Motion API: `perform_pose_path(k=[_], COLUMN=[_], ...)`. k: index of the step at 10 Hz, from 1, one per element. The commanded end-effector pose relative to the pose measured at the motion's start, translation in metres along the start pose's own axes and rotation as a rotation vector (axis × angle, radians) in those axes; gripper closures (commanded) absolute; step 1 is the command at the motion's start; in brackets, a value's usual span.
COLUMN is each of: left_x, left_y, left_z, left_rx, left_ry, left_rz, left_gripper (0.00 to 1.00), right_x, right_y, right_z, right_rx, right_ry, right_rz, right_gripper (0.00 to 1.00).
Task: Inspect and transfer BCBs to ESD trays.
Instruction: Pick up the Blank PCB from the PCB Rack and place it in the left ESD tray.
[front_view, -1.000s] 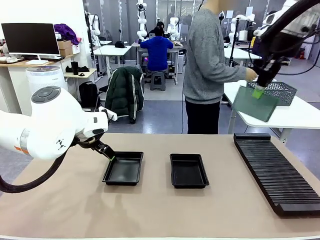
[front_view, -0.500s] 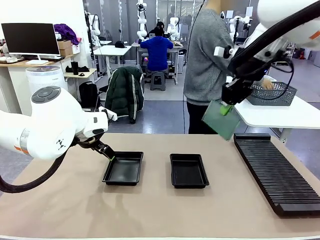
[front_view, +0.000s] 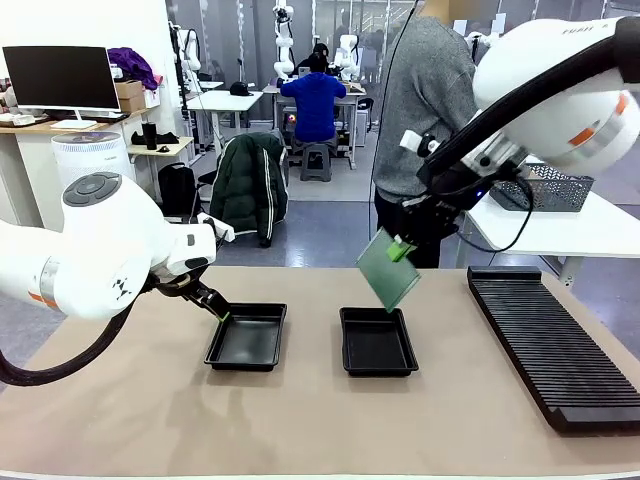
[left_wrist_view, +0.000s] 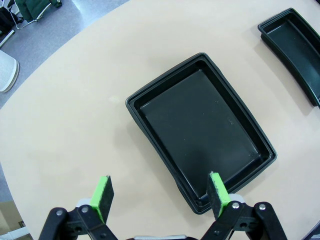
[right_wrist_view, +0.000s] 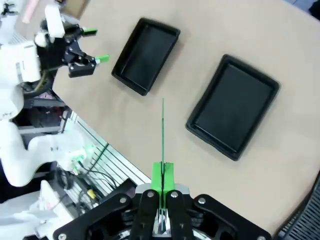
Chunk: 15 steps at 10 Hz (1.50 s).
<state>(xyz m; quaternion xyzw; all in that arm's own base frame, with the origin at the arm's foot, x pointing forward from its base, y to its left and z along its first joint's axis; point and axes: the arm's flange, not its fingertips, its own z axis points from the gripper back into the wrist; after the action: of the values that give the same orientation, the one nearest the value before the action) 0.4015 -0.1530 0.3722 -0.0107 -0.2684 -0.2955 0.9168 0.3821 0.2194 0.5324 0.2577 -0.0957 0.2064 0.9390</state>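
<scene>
My right gripper (front_view: 400, 249) is shut on the top edge of a green BCB (front_view: 388, 271), which hangs tilted in the air above the far rim of the right ESD tray (front_view: 377, 342). In the right wrist view the BCB (right_wrist_view: 162, 131) shows edge-on between the shut fingers (right_wrist_view: 162, 175), over the table between the two black trays (right_wrist_view: 146, 55) (right_wrist_view: 232, 105). My left gripper (front_view: 218, 313) stands open at the left rim of the left ESD tray (front_view: 247, 338). Its green pads (left_wrist_view: 103, 192) hover above the near corner of that empty tray (left_wrist_view: 200, 130). Both trays are empty.
A long black ribbed rack (front_view: 555, 345) lies along the table's right side. A person in a grey sweater (front_view: 425, 110) stands at the far side, next to a white table with a grey mesh basket (front_view: 555, 185). Bare tabletop lies in front of the trays.
My right arm has swung left and down from the far white table, carrying the board to above the right tray. The left arm has not moved.
</scene>
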Motion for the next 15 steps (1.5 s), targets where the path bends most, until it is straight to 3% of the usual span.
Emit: perform_pose_path(k=[1,8,15], left_x=[-0.001,0.0,-0.027], left_y=[0.001,0.0,0.054], left_z=[0.0,0.0,0.025], left_rx=[0.0,0.0,0.017], left_ry=[0.0,0.0,0.071], left_rz=[0.003,0.0,-0.034], left_gripper=[0.0,0.0,0.0], right_x=[0.002,0.003,0.047], right_y=[0.013,0.015,0.01], right_z=[-0.033,-0.136,-0.215], right_rx=[0.047,0.196,0.393], right_ry=[-0.057,-0.127,-0.125], right_rz=[-0.107,-0.254,-0.269], right_gripper=[0.98,0.98,0.98])
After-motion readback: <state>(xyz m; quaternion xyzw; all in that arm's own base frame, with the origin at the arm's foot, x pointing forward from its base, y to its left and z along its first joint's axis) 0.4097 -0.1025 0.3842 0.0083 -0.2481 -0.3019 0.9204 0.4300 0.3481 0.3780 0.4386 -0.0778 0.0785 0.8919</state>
